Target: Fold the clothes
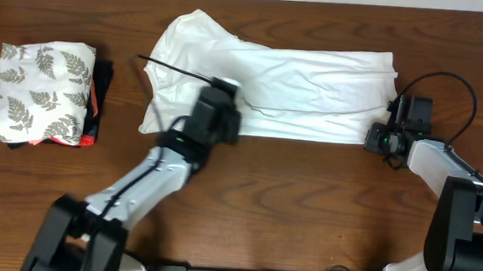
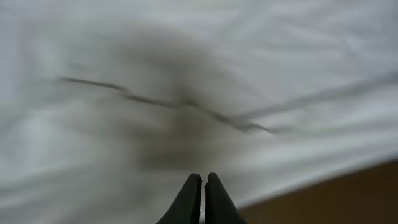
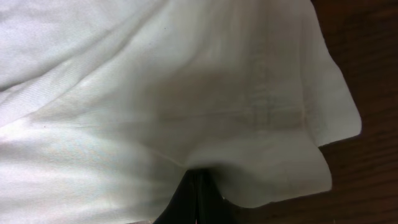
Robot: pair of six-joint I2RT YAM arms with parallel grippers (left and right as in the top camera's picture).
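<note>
Overhead: T-shirt [image 1: 303, 85] lies mid-table [image 1: 304, 215] as long flat band, seemingly folded lengthwise already; wrinkled, left end bunched. Crosswise folds judged not yet done. Left gripper [image 2: 202, 180] shut at near edge, nothing visible between tips. Right gripper [image 3: 198, 177] closed at right end, cloth puckering into tips, seemingly pinching hem. Fern-print cloth [image 1: 38, 89] sits well apart, far left.

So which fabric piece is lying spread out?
The plain white T-shirt in the middle; the fern-print cloth and the dark garments under it sit folded in a stack at the left.
</note>
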